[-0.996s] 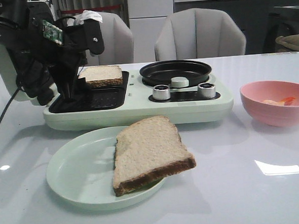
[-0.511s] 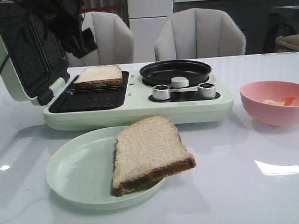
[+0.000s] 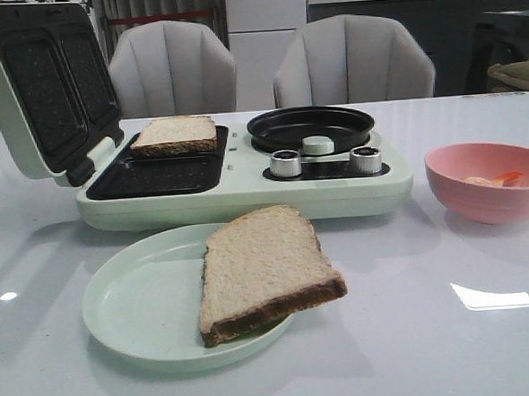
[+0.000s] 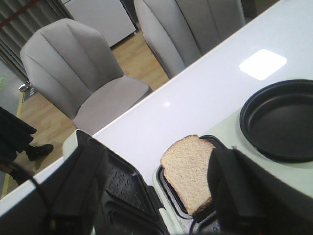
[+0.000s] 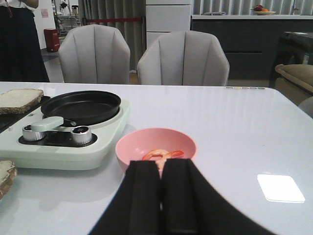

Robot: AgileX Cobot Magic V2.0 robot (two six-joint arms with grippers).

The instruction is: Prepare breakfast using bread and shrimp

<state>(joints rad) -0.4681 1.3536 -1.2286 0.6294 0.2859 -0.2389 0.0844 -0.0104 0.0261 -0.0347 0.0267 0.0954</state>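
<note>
One slice of bread (image 3: pixel 260 270) lies on the pale green plate (image 3: pixel 118 306), hanging over its right rim. A second slice (image 3: pixel 175 133) (image 4: pixel 188 166) sits in the back slot of the open sandwich maker (image 3: pixel 246 195). Shrimp (image 3: pixel 497 179) (image 5: pixel 164 154) lie in the pink bowl (image 3: pixel 489 193) (image 5: pixel 146 144) at the right. My left gripper (image 4: pixel 161 196) hovers open above the sandwich maker, holding nothing, fingers (image 4: pixel 80 181) wide apart. My right gripper (image 5: pixel 162 164) is shut and empty, just short of the bowl. Neither gripper shows in the front view.
The sandwich maker's lid (image 3: pixel 43 95) (image 4: pixel 127 191) stands raised at the left. A round black pan (image 3: pixel 310 126) (image 5: pixel 80 105) and two knobs (image 3: pixel 285 163) occupy its right half. Two grey chairs (image 3: pixel 350 58) stand behind the table.
My left arm, which was down at the left end of the sandwich maker, has lifted up and out of the front view. The lid now shows fully open.
</note>
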